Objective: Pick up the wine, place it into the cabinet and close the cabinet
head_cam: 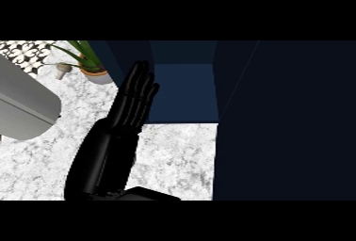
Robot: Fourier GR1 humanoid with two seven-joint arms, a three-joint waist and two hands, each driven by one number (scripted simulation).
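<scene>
Wine not in view, presumed glass: heavy, slick, breakable, best gripped round its body; left hand empty, fingers straight and together, before cabinet.

Marble counter, potted plant far left

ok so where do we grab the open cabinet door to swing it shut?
No handle shows on the cabinet door, so I'd take its long straight edge beside the cabinet opening, coming from the view's left, over the counter. The panel looks flat, so hooking that edge or pushing with straight fingers likely suits. The left hand, open, is nearest that edge.
</scene>
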